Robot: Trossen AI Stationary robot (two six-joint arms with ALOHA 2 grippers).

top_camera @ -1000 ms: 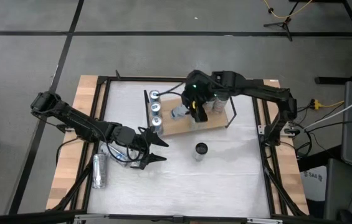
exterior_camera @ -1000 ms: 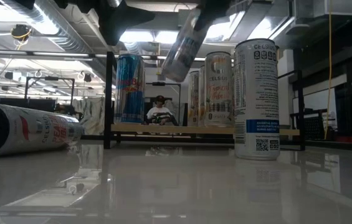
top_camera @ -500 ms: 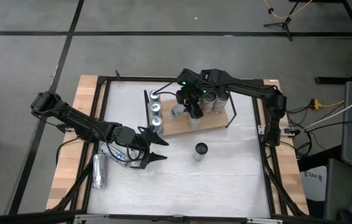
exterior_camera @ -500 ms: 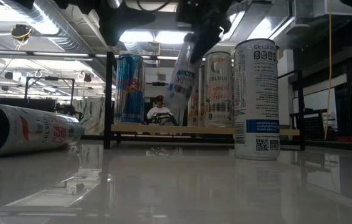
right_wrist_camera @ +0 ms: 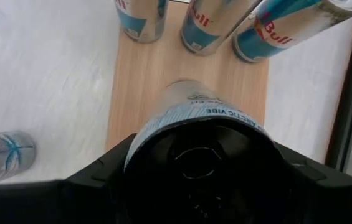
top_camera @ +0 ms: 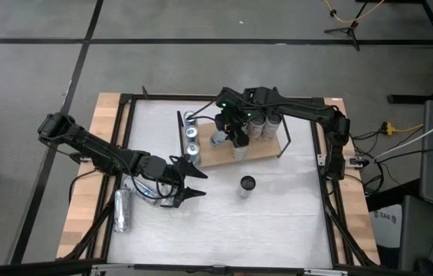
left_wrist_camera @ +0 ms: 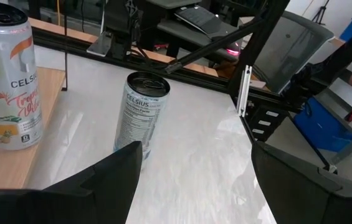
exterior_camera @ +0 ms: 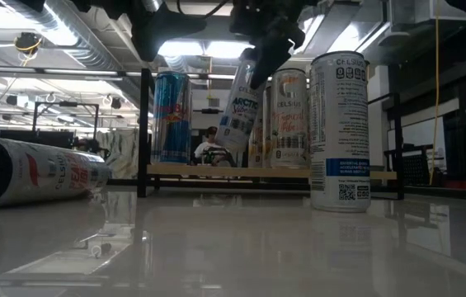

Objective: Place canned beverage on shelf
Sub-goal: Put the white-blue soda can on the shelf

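Note:
A slim silver-and-blue can [exterior_camera: 239,107] hangs tilted over the light wooden shelf [top_camera: 260,150], with my right gripper [top_camera: 231,129] shut on its upper end. In the right wrist view the can [right_wrist_camera: 194,109] points down at the bare board [right_wrist_camera: 163,68]. Three blue Red Bull cans [top_camera: 191,133] stand on their bases along the shelf's left end, and two more cans [top_camera: 265,124] stand at its far right. My left gripper [top_camera: 199,186] hovers open over the table's left part, with nothing between its fingers [left_wrist_camera: 123,162]. My right gripper pinches the can's wall just below its top rim [right_wrist_camera: 146,134] between its two fingers, one on each side. It comes from above, slanting down along the can. The can hangs tilted, its base [exterior_camera: 228,147] lowest and close over the board. I cannot tell whether the base touches it.
A Celsius can [top_camera: 247,184] stands on the white table in front of the shelf. One can [top_camera: 122,208] lies on its side at the table's left edge, and another [top_camera: 143,188] lies under my left arm. Black wire frames [top_camera: 179,126] close off the shelf's ends.
My right gripper has come down toward the shelf and a little toward the table's left edge, carrying the can. The can has stayed tilted, and its base now sits much nearer the board.

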